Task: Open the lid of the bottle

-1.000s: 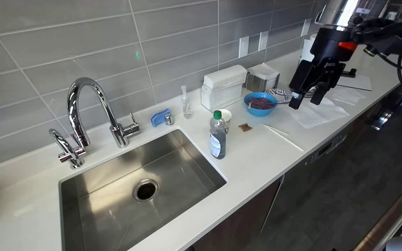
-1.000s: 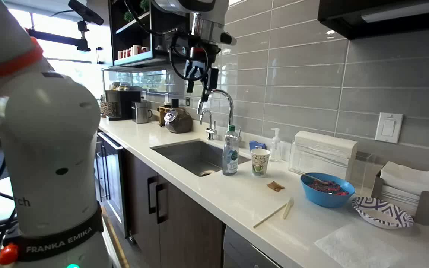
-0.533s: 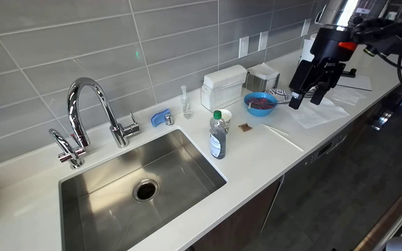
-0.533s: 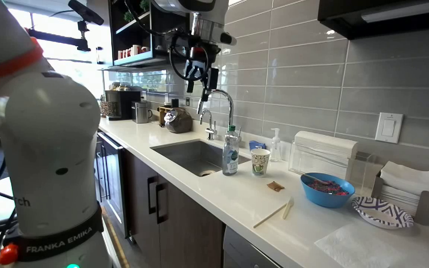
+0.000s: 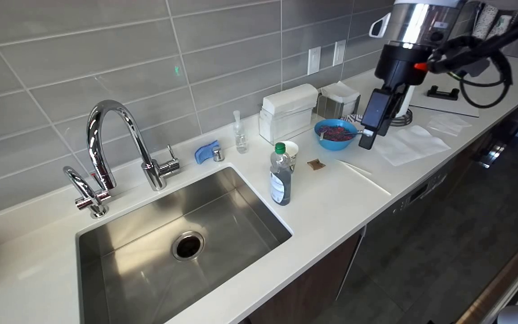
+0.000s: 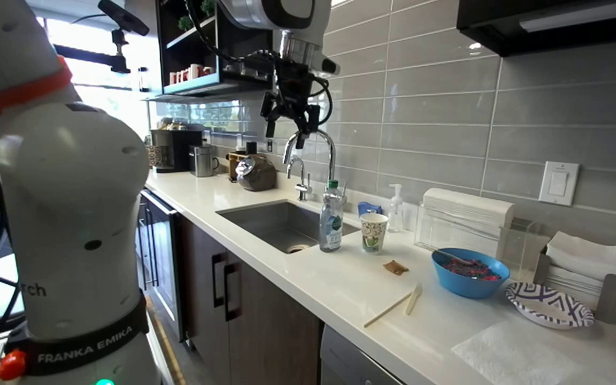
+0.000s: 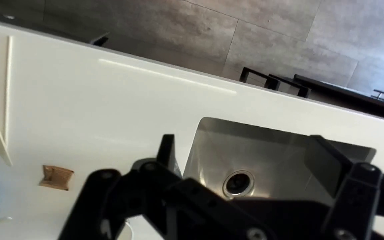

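The clear bottle (image 5: 280, 182) stands upright on the counter beside the sink; it also shows in an exterior view (image 6: 331, 224). Its green lid (image 5: 280, 148) is on top, seen also in an exterior view (image 6: 332, 184). My gripper (image 5: 374, 137) is in the air, higher than the bottle and apart from it. In an exterior view the gripper (image 6: 285, 137) appears above and slightly left of the lid. In the wrist view the gripper (image 7: 242, 143) is open, with nothing between its fingers. There the lid is hidden, and at most a sliver of the bottle shows beside a finger.
A paper cup (image 6: 374, 233) stands close to the bottle. The sink (image 5: 241, 229) and tall faucet (image 5: 101, 148) are beside it. A blue bowl (image 6: 471, 280), a brown packet (image 5: 316, 164), wooden sticks (image 6: 388, 309) and a napkin holder (image 5: 286, 117) are on the counter.
My gripper has turned about its wrist; its fingers now spread sideways in an exterior view. The hand has shifted somewhat toward the bottle side in an exterior view. The bottle and lid have not moved.
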`<state>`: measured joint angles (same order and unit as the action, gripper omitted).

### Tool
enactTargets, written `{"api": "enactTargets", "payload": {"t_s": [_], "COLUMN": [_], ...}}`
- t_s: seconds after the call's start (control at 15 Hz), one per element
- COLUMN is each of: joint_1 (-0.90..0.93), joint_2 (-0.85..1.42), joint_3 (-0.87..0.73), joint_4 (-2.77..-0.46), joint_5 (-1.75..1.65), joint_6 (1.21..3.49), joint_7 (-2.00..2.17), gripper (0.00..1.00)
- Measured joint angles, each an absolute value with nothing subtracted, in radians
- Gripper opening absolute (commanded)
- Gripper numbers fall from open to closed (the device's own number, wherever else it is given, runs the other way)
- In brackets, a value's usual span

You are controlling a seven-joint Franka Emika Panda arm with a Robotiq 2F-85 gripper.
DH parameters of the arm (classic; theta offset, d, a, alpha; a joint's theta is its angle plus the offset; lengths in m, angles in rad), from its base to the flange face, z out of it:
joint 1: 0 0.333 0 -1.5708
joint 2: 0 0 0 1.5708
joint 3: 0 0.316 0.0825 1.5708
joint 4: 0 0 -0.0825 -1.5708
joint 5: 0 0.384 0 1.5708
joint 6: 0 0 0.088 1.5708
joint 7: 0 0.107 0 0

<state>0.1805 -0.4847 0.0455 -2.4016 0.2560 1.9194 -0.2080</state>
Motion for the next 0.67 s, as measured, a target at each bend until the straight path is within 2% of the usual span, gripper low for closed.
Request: {"api": "enactTargets", "payload": {"t_s": [0.67], "joint_1": [0.205], "joint_2": [-0.061], "joint_3": [0.054], "joint_4": [-2.043], "joint_5": [0.105], "joint_6": [1.921], "joint_7": [-0.631], "gripper": [1.00]}}
